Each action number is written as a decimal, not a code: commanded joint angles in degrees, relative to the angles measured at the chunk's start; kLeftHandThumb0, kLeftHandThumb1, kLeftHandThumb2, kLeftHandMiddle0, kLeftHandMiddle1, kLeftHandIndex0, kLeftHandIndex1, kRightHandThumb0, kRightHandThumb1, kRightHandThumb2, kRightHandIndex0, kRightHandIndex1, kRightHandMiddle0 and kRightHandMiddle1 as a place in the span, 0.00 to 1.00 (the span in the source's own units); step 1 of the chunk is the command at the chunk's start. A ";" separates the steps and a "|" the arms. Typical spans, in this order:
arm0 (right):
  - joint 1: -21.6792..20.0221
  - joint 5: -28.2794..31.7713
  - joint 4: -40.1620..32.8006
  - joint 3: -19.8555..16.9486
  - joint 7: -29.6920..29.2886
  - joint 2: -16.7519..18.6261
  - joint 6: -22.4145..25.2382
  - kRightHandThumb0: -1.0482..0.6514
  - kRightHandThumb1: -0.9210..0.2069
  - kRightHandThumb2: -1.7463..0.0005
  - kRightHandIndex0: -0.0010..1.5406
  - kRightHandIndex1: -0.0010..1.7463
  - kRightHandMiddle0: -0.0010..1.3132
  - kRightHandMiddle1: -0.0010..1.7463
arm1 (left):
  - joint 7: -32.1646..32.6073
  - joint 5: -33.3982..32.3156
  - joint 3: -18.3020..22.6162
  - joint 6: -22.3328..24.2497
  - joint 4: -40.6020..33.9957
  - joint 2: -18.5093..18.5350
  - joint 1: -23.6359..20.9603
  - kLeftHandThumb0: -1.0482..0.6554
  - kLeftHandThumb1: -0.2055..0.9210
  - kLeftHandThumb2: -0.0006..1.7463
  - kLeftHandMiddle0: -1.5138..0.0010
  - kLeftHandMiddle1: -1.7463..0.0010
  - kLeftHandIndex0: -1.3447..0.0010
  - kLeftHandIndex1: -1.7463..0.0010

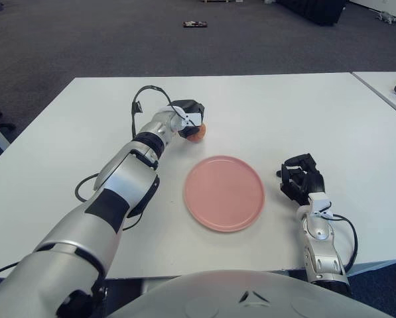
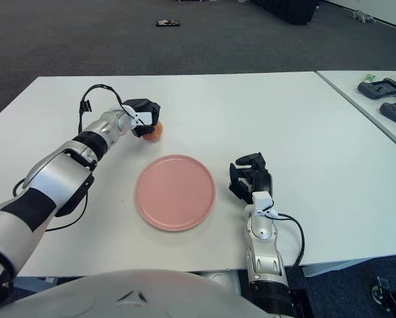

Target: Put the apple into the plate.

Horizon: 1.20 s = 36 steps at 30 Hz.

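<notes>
An orange-red apple [image 1: 196,134] sits on the white table [image 1: 284,112], just beyond the far left rim of the pink plate [image 1: 224,192]. My left hand [image 1: 188,122] reaches across the table and covers the apple from above. Its dark fingers are closed beside the apple, and only the lower right part of the fruit shows. The plate lies flat at the table's middle with nothing on it. My right hand [image 1: 302,177] shows to the right of the plate, fingers relaxed and holding nothing.
A cable loops off my left forearm [image 1: 139,106]. A second table at the far right carries dark devices [image 2: 377,87]. A small dark object [image 1: 194,24] lies on the carpet beyond the table.
</notes>
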 commanded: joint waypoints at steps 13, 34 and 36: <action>0.03 -0.01 1.72 -0.02 -0.04 0.02 0.32 0.40 0.17 0.54 0.40 0.71 0.23 1.00 | -3.82 -0.71 0.16 -1.79 2.09 -1.15 4.72 0.35 0.66 0.52 0.73 0.09 0.83 0.06; 0.08 -0.02 1.21 0.06 0.21 -0.02 0.87 0.40 0.16 0.55 0.39 0.71 0.23 1.00 | -1.31 2.09 -3.83 -1.48 1.90 -0.97 3.09 0.08 0.81 0.31 1.00 0.92 1.00 0.81; 0.03 -0.07 1.26 0.10 0.24 -0.07 0.81 0.40 0.16 0.55 0.39 0.71 0.23 1.00 | -1.03 1.85 -3.59 -1.43 1.88 -1.09 2.93 0.08 0.81 0.30 1.00 0.93 1.00 0.84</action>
